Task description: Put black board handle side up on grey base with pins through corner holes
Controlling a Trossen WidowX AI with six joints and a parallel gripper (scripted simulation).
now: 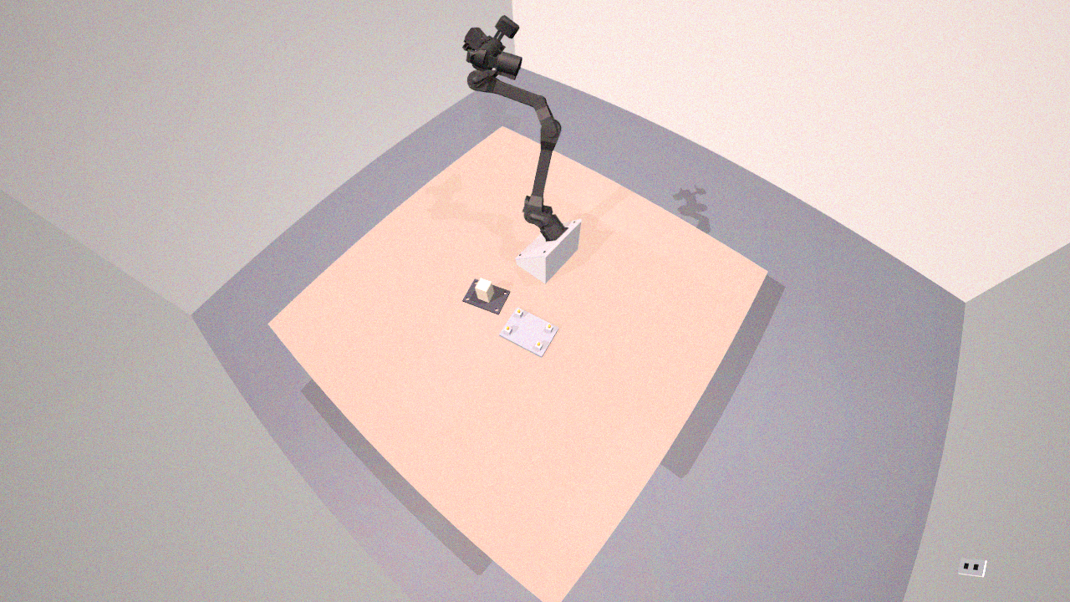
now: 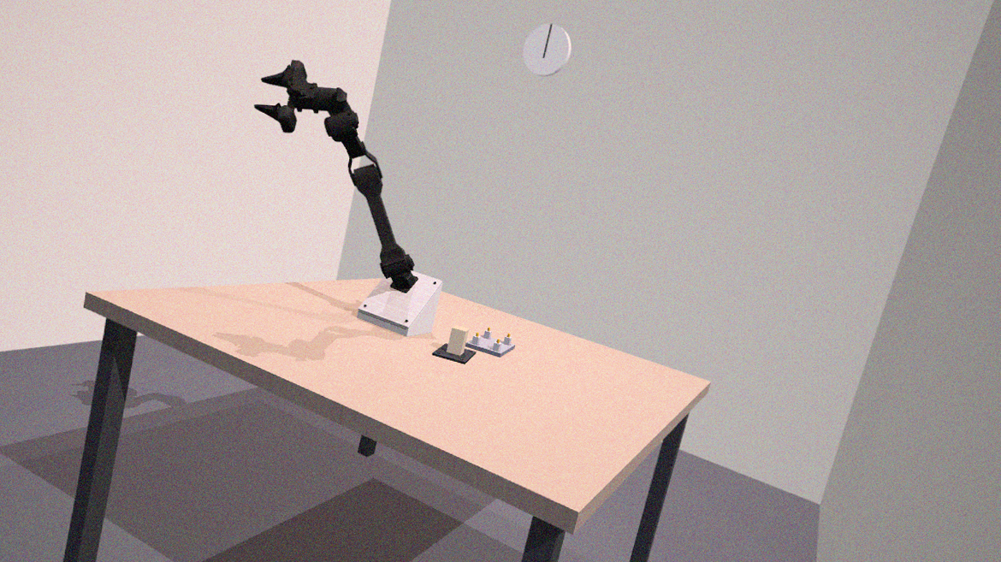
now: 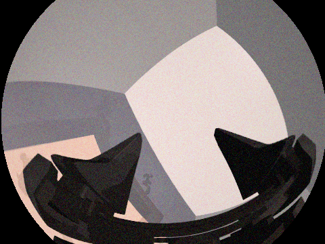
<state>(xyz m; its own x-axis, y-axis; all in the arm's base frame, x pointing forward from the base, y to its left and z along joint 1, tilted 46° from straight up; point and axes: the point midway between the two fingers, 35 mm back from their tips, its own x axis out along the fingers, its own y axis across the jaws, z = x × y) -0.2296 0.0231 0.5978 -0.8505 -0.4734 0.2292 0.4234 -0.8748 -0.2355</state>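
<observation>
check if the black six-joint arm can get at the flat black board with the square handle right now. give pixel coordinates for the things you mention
Probably yes: the open black gripper [image 2: 258, 92] [image 3: 178, 132] is raised well away, but nothing visibly covers or blocks the pale square handle [image 1: 484, 290] [image 2: 457, 341].

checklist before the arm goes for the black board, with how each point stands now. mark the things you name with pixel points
1. Tool [image 2: 258, 92] [image 3: 177, 131] open with nothing between its fingers: ok.
2. Board [image 1: 473, 301] [image 2: 443, 355] lying flat, handle [image 1: 485, 290] [image 2: 457, 341] side up: ok.
3. Base [image 1: 527, 334] [image 2: 490, 348] free of anything resting on its four posts: ok.
4. Tool lined up over the handle: not ok, it is raised well away from the board and points off to the side.
5. Board and handle in the wrist view: not ok, neither shows there.
6. Corner holes wide enough for the pins: cannot tell, too small to judge.
</observation>
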